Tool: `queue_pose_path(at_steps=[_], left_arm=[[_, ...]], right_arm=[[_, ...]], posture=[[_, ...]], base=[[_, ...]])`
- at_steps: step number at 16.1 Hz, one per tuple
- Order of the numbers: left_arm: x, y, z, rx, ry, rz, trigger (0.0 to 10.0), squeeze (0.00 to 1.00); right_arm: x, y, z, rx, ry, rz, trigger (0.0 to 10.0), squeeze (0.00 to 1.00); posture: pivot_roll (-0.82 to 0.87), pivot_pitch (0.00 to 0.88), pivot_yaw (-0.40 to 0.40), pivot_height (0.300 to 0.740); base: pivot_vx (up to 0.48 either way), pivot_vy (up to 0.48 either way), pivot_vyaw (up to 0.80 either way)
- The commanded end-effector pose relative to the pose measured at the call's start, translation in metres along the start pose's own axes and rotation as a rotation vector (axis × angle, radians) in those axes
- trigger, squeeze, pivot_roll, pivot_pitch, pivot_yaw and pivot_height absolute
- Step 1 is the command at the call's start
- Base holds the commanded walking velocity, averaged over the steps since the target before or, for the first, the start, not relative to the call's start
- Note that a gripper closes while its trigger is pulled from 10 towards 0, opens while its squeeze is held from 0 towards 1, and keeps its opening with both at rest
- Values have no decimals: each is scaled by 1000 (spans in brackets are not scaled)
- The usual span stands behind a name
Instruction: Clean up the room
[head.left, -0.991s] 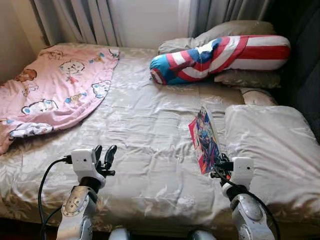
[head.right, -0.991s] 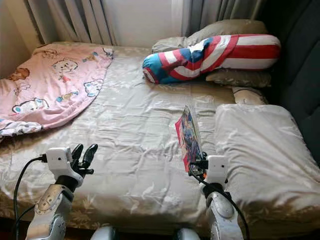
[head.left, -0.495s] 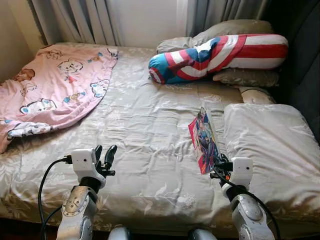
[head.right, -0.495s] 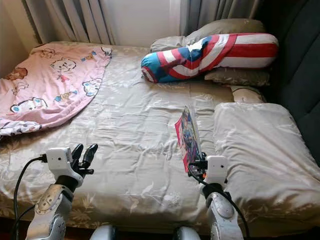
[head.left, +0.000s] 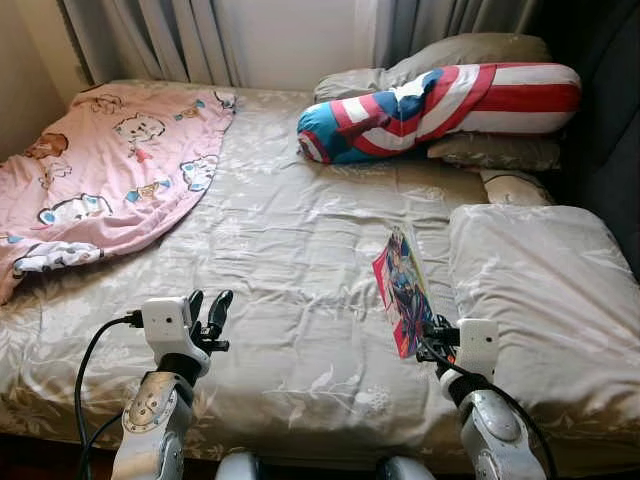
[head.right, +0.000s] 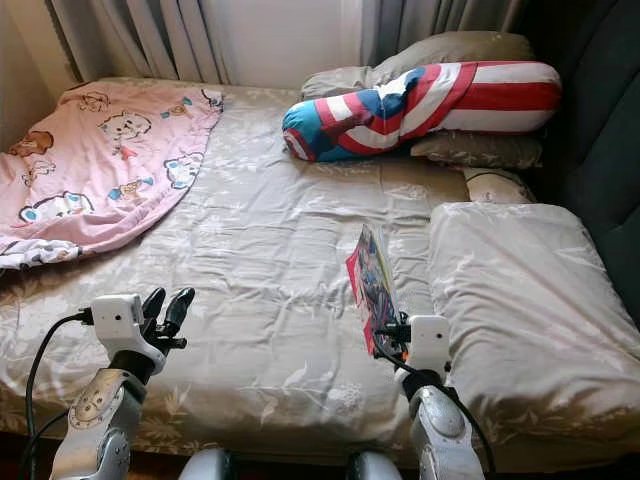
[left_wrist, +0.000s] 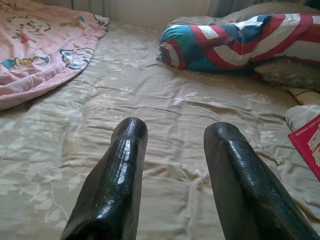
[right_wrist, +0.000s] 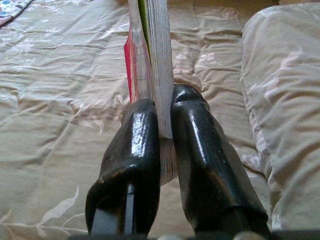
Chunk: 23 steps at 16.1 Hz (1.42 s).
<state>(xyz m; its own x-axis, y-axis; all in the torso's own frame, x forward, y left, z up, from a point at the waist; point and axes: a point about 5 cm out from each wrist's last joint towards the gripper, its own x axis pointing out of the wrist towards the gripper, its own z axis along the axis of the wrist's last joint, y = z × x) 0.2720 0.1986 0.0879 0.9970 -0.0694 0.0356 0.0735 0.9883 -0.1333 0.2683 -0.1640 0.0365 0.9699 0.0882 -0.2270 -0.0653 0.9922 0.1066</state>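
Observation:
A thin comic book (head.left: 402, 288) with a red and blue cover stands on edge above the beige bed sheet (head.left: 290, 250). My right gripper (right_wrist: 164, 107) is shut on its lower edge, its white page edges (right_wrist: 159, 50) pinched between the two black fingers. The book is lifted a little over the bed, beside a beige pillow (head.left: 540, 290). My left gripper (head.left: 209, 305) is held over the near left part of the bed, open with nothing between its fingers (left_wrist: 125, 165).
A pink cartoon blanket (head.left: 100, 170) lies crumpled at the far left of the bed. A red, white and blue striped bolster (head.left: 440, 100) rests on grey pillows at the head. Curtains hang behind. A dark headboard (head.left: 610, 150) stands to the right.
The right gripper has drawn the comic book slightly nearer and lower in view. The camera has tilted a little. The left gripper holds its place.

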Motion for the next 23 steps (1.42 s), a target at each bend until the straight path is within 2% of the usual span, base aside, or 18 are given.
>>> queue_pose_path(at_steps=[1, 5, 8, 10, 12, 14, 16, 17, 20, 23], left_arm=[[-1, 0, 4, 9, -5, -4, 10000, 0], [-3, 0, 5, 14, -5, -5, 10000, 0], [-5, 1, 6, 18, -1, -4, 10000, 0], [-7, 0, 6, 21, 5, -8, 10000, 0], [-9, 0, 8, 24, 6, -10, 10000, 0], [-14, 5, 13, 42, 7, -4, 10000, 0], [-23, 8, 18, 57, 11, -4, 10000, 0], [-23, 8, 18, 57, 11, -4, 10000, 0], [-38, 12, 28, 80, 31, 7, 10000, 0], [-47, 13, 31, 94, 49, 11, 10000, 0]], right_arm=[[2, -1, 9, -2, -53, -1, 10000, 0], [8, -1, 9, 0, -39, 3, 10000, 0], [15, -3, 6, 45, -16, -10, 10000, 0], [29, -5, 4, 168, 23, -26, 10000, 0], [37, -4, -1, 211, 78, -26, 10000, 0], [45, -4, -5, 329, 145, -51, 10000, 0], [49, 1, -8, 357, 187, -39, 10000, 0], [49, 1, -8, 357, 187, -39, 10000, 0], [63, 17, 11, 433, 138, 63, 10000, 0], [65, 17, 14, 478, 120, 60, 10000, 0]], posture=[[-2, 85, -25, 642], [5, 94, -20, 642], [12, 100, -18, 642], [30, 124, -5, 642], [50, 134, 0, 642], [78, 159, 9, 642], [120, 193, 23, 642], [120, 193, 23, 642], [176, 225, 46, 642], [215, 252, 62, 642]], base=[[0, 0, 0], [0, 0, 0], [0, 0, 0], [0, 0, 0], [0, 0, 0], [0, 0, 0], [0, 0, 0], [0, 0, 0], [0, 0, 0], [0, 0, 0]])
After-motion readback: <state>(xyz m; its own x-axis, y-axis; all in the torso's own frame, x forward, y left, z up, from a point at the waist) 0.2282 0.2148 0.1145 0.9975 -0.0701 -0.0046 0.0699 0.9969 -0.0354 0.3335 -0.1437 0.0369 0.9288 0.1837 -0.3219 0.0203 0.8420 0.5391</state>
